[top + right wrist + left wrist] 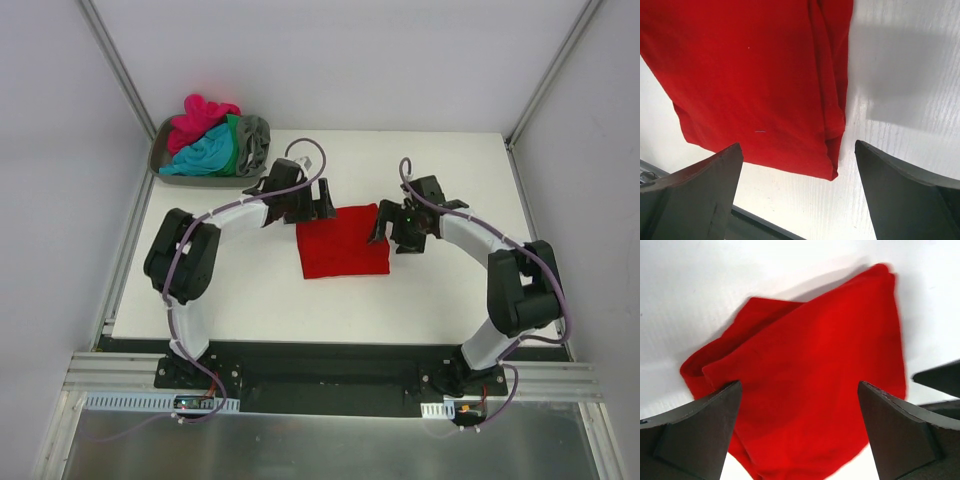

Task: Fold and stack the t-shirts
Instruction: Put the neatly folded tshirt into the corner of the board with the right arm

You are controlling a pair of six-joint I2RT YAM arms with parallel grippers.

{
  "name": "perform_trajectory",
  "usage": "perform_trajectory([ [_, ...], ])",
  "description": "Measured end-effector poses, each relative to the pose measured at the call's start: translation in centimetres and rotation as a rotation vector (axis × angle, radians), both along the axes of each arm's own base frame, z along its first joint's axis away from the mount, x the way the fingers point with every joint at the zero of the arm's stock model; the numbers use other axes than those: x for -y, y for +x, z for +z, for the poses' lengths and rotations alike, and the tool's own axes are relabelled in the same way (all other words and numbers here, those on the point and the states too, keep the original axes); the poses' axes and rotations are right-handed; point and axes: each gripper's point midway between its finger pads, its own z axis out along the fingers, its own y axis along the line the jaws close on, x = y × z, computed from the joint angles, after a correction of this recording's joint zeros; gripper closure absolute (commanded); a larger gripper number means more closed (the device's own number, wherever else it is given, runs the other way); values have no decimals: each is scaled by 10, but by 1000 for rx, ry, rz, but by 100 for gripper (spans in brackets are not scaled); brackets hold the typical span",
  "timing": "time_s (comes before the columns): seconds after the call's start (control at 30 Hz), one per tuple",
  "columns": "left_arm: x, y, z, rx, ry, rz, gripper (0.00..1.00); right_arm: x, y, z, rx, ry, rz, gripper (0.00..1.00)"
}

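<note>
1. Scanning the white bench (250,290) first: the red t-shirt (342,242) lies flat near its middle, between the two arms and well apart from the tray.
2. On handling, my read is soft, light cloth with no stiffness. It will sag from any pinch and its layers may slide apart, but nothing about it is fragile. The best hold looks to be at the corners or along the layered edge, one hand to a side, catching every layer together.
3. On looks, it is plain bright red and already folded into a rough rectangle. The left wrist view shows an under-layer peeking out unevenly at one corner. The right wrist view shows a doubled ridge running down one side edge to a tidy corner.
4. Over at the far left corner, the grey tray (158,148) holds a crumpled heap, none of it folded: a magenta-pink shirt (205,112), a teal-blue shirt (205,155), a green shirt (234,140) and a grey shirt (258,130).
5. The left hand (308,210) is released, fingers spread wide over the red shirt's far left corner, grasping nothing. The right hand (392,235) is released too, at the shirt's right edge, also holding nothing.
6. Smallest of all is a tiny pale lint fleck (760,131) on the red cloth.
</note>
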Motion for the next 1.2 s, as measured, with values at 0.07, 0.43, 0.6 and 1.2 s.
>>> perform_trajectory([
  [0.07, -4, 2, -24, -50, 23, 11, 1, 0, -1, -5, -14, -3, -1, 3],
  [0.43, -8, 5, -48, -101, 29, 24, 1, -7, -5, -33, -89, -12, -7, 13],
  [0.6, -10, 2, -43, -93, 31, 19, 1, -7, -4, -38, -97, -28, -30, 40],
  [1.2, -68, -71, 33, 122, 44, 66, 1, 52, -32, -45, -118, -213, -150, 92],
])
